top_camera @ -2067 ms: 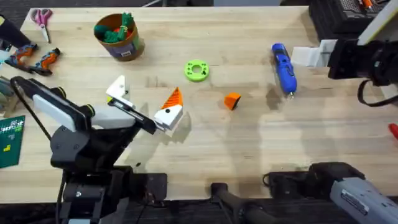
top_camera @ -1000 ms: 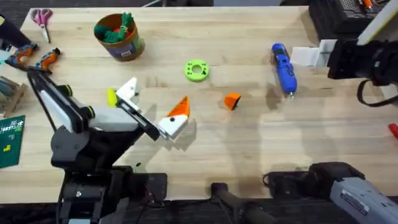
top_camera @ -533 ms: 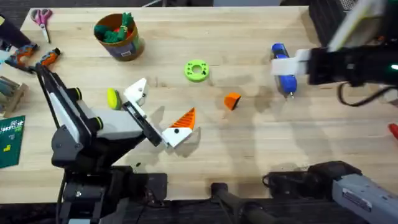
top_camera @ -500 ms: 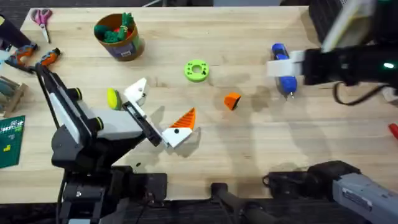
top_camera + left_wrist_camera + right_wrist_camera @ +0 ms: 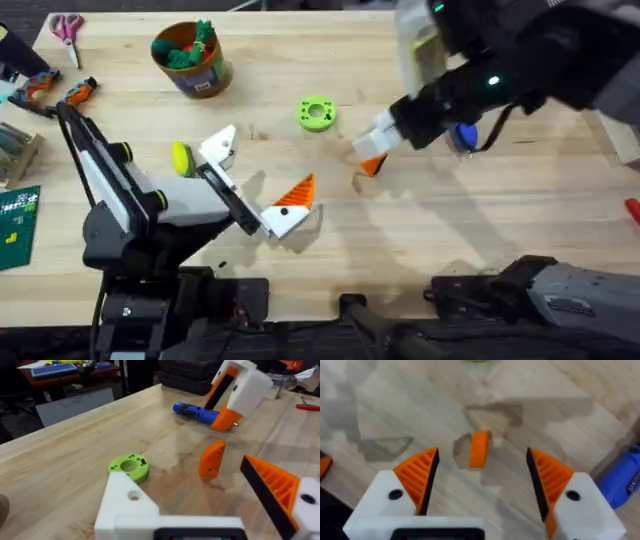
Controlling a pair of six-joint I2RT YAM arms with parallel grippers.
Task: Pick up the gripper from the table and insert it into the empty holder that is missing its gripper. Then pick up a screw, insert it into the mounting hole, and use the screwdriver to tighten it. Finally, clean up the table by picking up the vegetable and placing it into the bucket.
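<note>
The loose orange gripper [image 5: 374,165] [image 5: 212,458] [image 5: 480,448] lies on the table right of centre. My right gripper [image 5: 368,150] [image 5: 482,457] hovers just above it, open, its orange ribbed pads spread either side of the wedge without touching. My left gripper [image 5: 258,176] [image 5: 182,470] is open near the table's left middle. One of its fingers is the plain white holder [image 5: 220,148] [image 5: 125,510]; the other carries an orange wedge. The yellow-green vegetable [image 5: 181,158] lies beside the holder. The blue screwdriver [image 5: 463,134] [image 5: 197,411] [image 5: 620,477] is mostly hidden under the right arm. The bucket [image 5: 190,56] stands at the back left.
A lime-green ring disc [image 5: 317,113] [image 5: 129,467] lies behind the centre. Scissors [image 5: 68,28] and orange-handled pliers [image 5: 60,96] sit at the far left, a green card [image 5: 15,226] at the left edge, a red object [image 5: 632,208] at the right edge.
My right arm has swung in from the far right to hover over the loose orange gripper. The left arm shifted right and spread earlier, then held still over the last half second.
</note>
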